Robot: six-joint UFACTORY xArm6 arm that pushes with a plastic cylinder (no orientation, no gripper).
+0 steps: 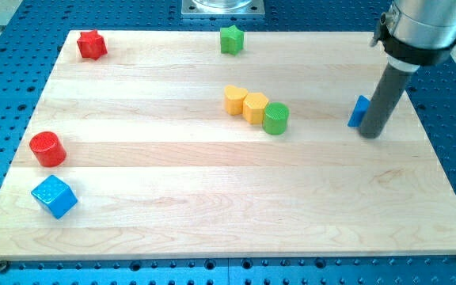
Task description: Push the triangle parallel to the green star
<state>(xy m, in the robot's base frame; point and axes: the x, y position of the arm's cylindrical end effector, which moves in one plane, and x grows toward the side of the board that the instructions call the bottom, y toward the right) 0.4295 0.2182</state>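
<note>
A blue triangle block lies on the wooden board at the view's right, partly hidden behind my rod. My tip rests on the board just to the right of and slightly below the triangle, touching or nearly touching it. The green star sits near the board's top edge, left of the triangle and well above it in the view.
Two yellow blocks and a green cylinder stand in a row at the board's middle. A red star is at top left, a red cylinder and a blue cube at lower left.
</note>
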